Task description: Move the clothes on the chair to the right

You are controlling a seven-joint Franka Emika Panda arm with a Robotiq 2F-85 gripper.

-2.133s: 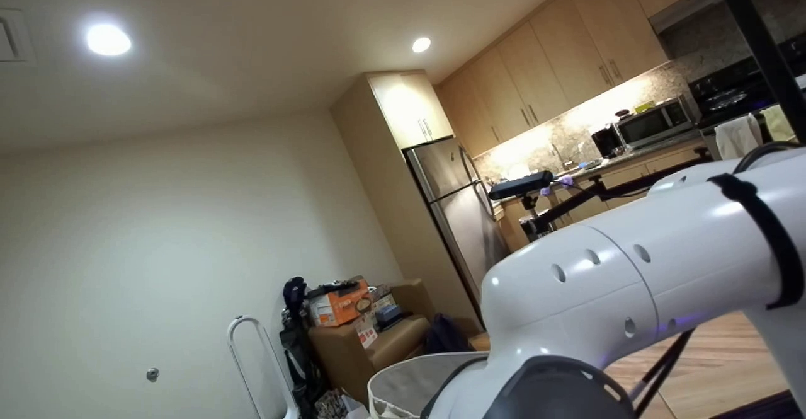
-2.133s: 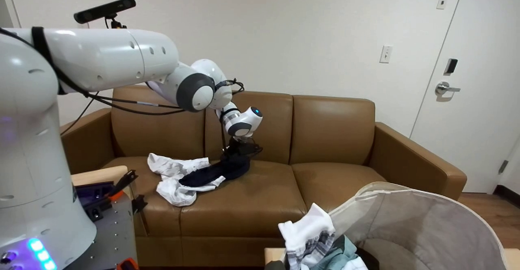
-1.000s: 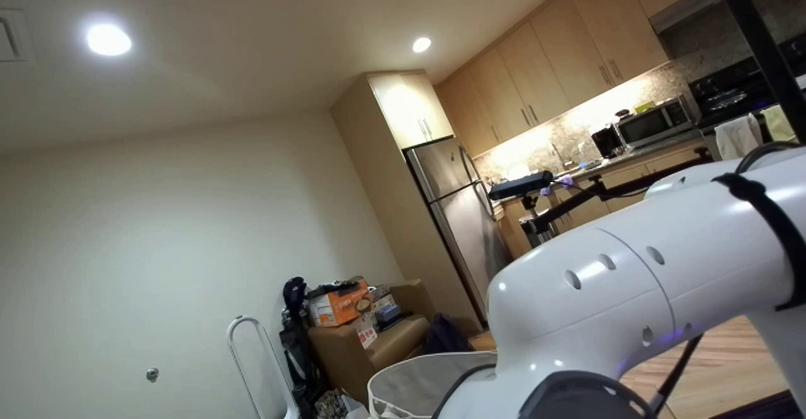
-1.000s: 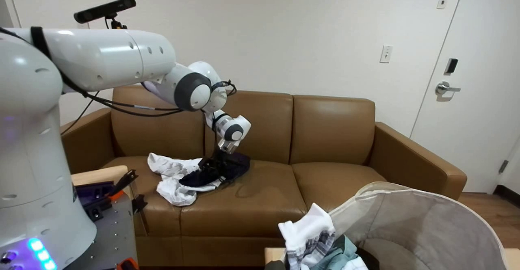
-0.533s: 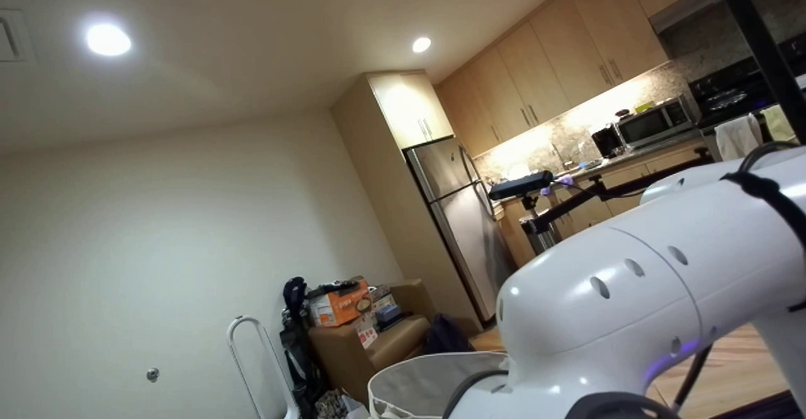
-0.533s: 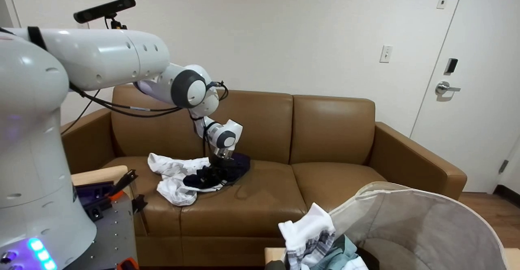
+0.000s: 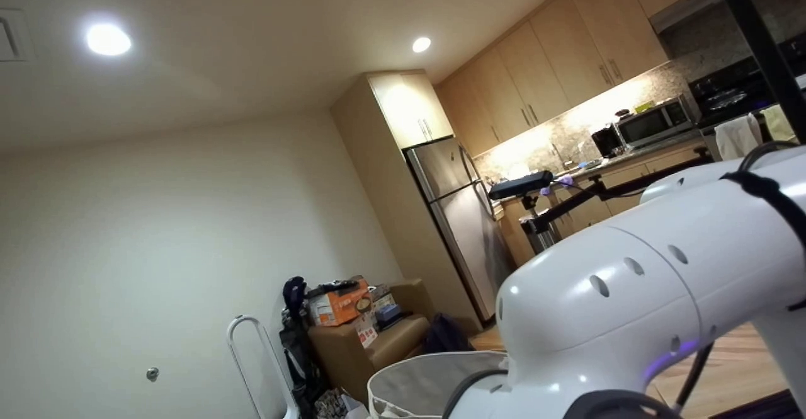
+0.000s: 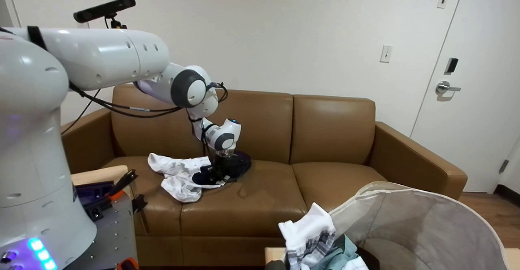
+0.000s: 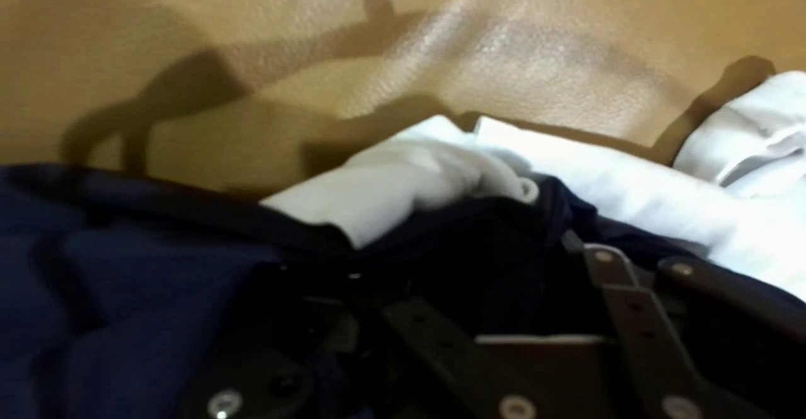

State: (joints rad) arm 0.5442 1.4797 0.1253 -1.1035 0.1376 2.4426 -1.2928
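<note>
Well, the basket [image 8: 430, 217] holds clothes [image 8: 315, 243]. The arm [image 8: 109, 52] bends down, gripper [image 8: 221, 173] touching dark cloth [image 9: 119, 299]; can't tell if squeezing.

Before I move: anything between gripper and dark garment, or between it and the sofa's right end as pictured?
Nothing visible. In an exterior view the gripper is down at the dark garment, and the sofa seat shows no obstacle toward that end. The white garment touches the dark one and might drag along.

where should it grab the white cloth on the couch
Probably the crumpled end of the white cloth farthest from the dark cloth, coming from above: loose folds rise there uncovered, whereas the dark cloth overlaps its opposite end.
</note>
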